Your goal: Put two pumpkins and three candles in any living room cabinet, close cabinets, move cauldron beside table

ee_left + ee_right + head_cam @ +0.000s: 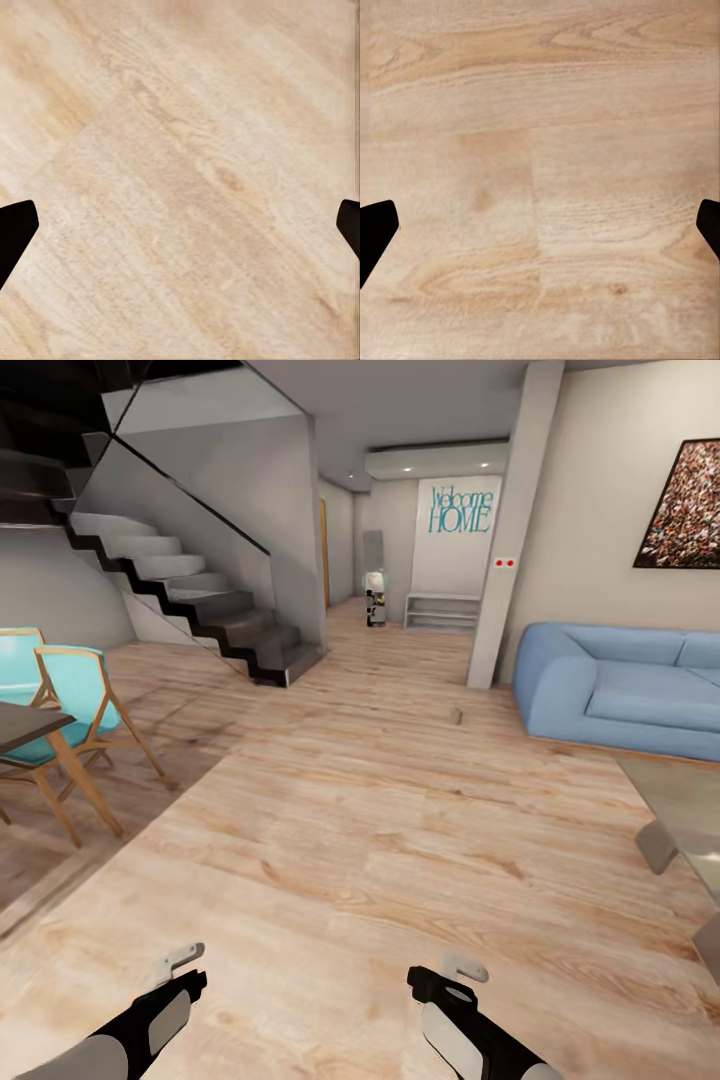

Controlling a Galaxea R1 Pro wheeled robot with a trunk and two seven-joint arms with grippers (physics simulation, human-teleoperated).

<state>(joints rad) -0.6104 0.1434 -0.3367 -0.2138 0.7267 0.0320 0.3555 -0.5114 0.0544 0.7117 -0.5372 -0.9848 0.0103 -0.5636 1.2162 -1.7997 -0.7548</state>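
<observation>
Head view: at the far left a dark table point(25, 725) stands with two teal chairs point(85, 700) on light wooden legs. Behind them a staircase point(190, 595) with grey treads and a dark edge climbs to the upper left beside a glass balustrade. The wood floor point(380, 830) spreads across the middle and runs into a hallway. At the hallway's far end a small white-and-black figure point(375, 598) stands, too small to make out. Just right of it sits a low white shelf point(442, 610) under a wall sign point(461, 510) reading "Welcome HOME". A pale pillar point(510, 530) rises right of that. Beyond it a blue sofa point(625, 685) rests against the wall, under a speckled framed picture point(685, 505). At the right edge a glass table point(685, 810) juts in.

Low in the picture, both arms reach forward over bare floor. The left gripper point(180, 958) is at lower left, the right gripper point(462, 966) at lower centre-right.

Left wrist view: the dark fingertips point(15, 232) sit at opposite edges, spread wide, with plain floor between them and nothing held.

Right wrist view: the fingertips point(375, 232) are likewise wide apart over floor boards, empty.

Pumpkins, candles, cabinet and cauldron are out of view.
</observation>
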